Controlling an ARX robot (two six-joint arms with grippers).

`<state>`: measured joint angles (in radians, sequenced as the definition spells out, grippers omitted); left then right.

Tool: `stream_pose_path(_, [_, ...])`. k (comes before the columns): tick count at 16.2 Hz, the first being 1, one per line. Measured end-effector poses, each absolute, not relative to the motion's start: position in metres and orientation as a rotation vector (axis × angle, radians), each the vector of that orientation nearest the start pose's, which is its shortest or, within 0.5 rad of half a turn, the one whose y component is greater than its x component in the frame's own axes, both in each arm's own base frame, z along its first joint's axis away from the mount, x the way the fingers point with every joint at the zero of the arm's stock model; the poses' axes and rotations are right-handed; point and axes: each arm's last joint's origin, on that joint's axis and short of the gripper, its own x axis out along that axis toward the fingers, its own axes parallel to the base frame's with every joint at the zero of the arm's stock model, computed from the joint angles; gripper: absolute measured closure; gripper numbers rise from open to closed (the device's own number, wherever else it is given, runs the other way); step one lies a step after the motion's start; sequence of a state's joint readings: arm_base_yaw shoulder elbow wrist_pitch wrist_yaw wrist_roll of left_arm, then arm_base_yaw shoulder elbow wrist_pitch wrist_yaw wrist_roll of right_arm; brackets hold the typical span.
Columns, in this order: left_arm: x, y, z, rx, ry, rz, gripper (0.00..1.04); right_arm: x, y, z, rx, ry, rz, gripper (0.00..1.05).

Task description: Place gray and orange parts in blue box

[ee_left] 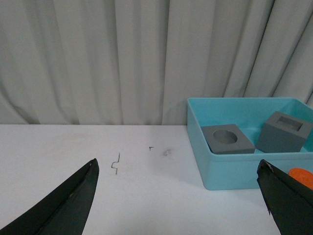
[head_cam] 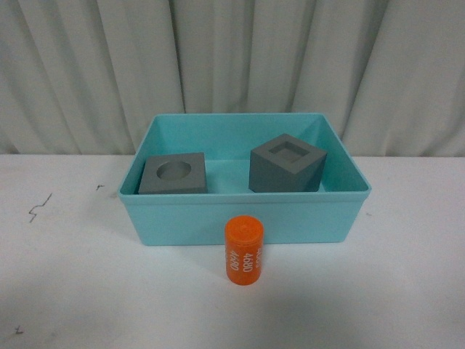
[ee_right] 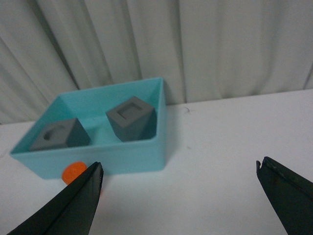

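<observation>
The blue box (head_cam: pixel 240 218) stands at the middle of the white table. Inside it lie the gray cube with a round recess (head_cam: pixel 173 174) at the left and the gray cube with a square recess (head_cam: pixel 287 163) at the right, tilted. The orange cylinder (head_cam: pixel 243 250) with white digits stands upright on the table just in front of the box's near wall. Neither arm shows in the front view. My left gripper (ee_left: pixel 178 169) is open and empty, left of the box (ee_left: pixel 230 169). My right gripper (ee_right: pixel 178 169) is open and empty, right of the box (ee_right: pixel 122 159); the orange cylinder (ee_right: pixel 73 171) peeks beside one finger.
A white pleated curtain (head_cam: pixel 232 65) hangs behind the table. Small dark marks (head_cam: pixel 40 206) are on the tabletop left of the box.
</observation>
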<state>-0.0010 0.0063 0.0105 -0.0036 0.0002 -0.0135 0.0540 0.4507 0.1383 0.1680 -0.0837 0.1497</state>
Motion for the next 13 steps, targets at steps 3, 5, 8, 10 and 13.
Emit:
stream_pose_path(3, [0.097,0.0,0.166,-0.014,-0.001,-0.001,0.07,0.187,0.032,0.215,0.228,0.229,0.226,0.06])
stream_pose_path(5, [0.097,0.0,0.166,-0.014,-0.001,-0.001,0.07,0.225,0.05,0.215,0.248,0.355,0.26,0.06])
stream_pose_path(8, [0.097,0.0,0.166,-0.014,-0.001,-0.001,0.07,0.281,0.094,0.21,0.204,0.527,0.303,0.06])
stream_pose_path(10, [0.097,0.0,0.166,-0.014,-0.001,-0.001,0.07,0.301,0.118,0.203,0.174,0.62,0.338,0.06])
stream_pose_path(13, [0.097,0.0,0.166,-0.014,-0.001,-0.001,0.07,0.317,0.158,0.185,0.118,0.782,0.423,0.06])
